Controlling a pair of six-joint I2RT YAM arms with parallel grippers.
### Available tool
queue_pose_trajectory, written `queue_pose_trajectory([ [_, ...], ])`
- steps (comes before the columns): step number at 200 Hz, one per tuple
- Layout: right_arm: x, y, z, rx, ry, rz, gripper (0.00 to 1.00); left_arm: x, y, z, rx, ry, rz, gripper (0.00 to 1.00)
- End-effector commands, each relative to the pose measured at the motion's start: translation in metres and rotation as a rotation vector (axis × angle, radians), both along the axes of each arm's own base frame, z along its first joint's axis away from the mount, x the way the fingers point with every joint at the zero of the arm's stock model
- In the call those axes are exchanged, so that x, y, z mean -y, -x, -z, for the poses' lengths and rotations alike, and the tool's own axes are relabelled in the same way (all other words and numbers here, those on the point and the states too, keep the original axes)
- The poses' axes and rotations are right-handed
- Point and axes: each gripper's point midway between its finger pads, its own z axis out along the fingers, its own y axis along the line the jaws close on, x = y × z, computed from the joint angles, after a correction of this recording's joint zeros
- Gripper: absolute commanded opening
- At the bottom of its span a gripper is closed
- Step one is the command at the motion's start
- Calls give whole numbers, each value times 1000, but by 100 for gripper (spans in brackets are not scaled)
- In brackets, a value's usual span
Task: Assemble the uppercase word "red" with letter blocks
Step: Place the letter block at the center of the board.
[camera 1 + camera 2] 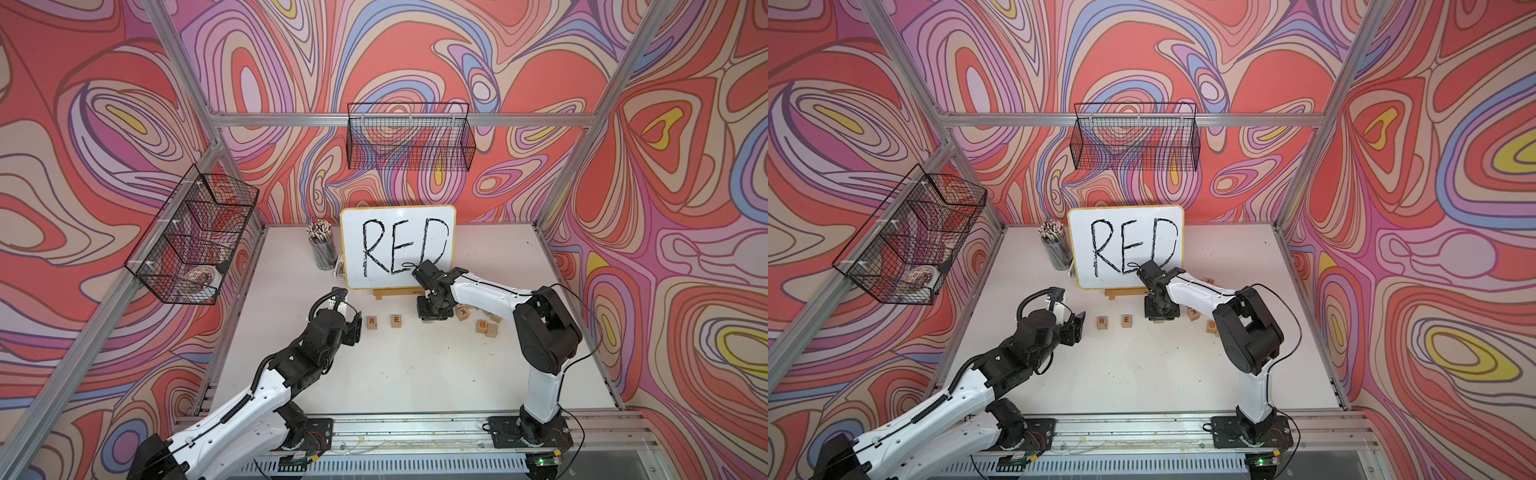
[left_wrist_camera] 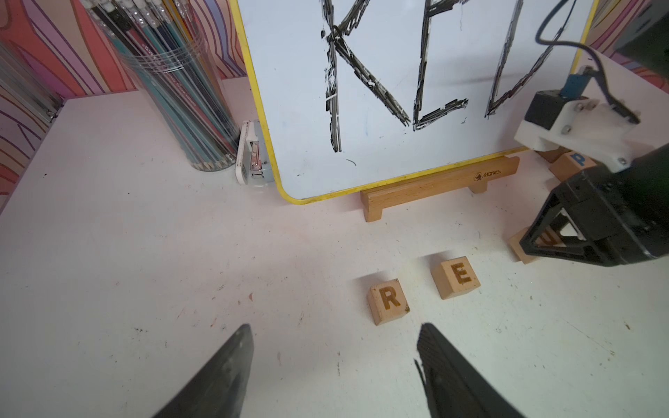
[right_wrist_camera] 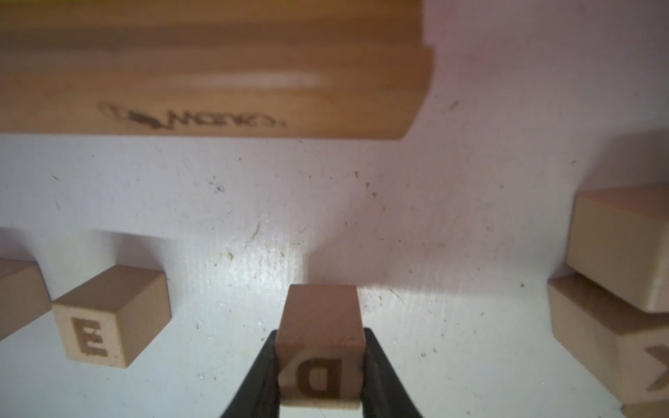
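Both arms rise from a rail along the near edge of the white worktop (image 1: 415,374). The left gripper (image 2: 335,325) hangs well above the worktop, closer to the left edge than to the middle. Its 2 fingers (image 2: 239,358) are spread with nothing between them, and it points toward the block row.

Just beyond it, past the middle of the worktop, the letter blocks sit in a line that runs alongside the far edge. The R block (image 2: 389,300) is the one closest to the left edge and lies letter up. The E block (image 2: 457,277) lies beside it, a small gap away, also letter up. Further along the same line, the right gripper (image 3: 320,331) points straight down and its 2 fingers pinch the D block (image 3: 318,347) by its sides. Whether that block touches the worktop I cannot tell.

Toward the right edge lies a loose cluster of other wooden cubes, among them a K block (image 1: 462,311) and a B block (image 1: 482,325); in the right wrist view 1 cube rests on another.

Behind the row, a wooden stand (image 2: 434,184) holds the yellow-rimmed whiteboard (image 1: 353,232), handwritten RED. At its left are a small white stapler (image 2: 249,152) and a clear pencil holder (image 1: 322,249), near the far edge.
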Motion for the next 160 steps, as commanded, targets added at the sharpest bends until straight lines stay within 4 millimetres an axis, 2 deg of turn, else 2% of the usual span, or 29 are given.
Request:
queue_pose_trajectory([
  [1,-12,-5,3,4,-15,-9,22,-6,0,0,9,-10,-20,75],
  [67,-22,-6,7,-5,-10,-28,22,-5,0,1,7,-11,-17,74],
  [103,-21,-2,14,-21,4,-29,23,-5,0,0,9,-8,-16,75],
  [160,-22,-3,11,-19,5,-37,36,-5,-1,0,10,-8,-16,74],
])
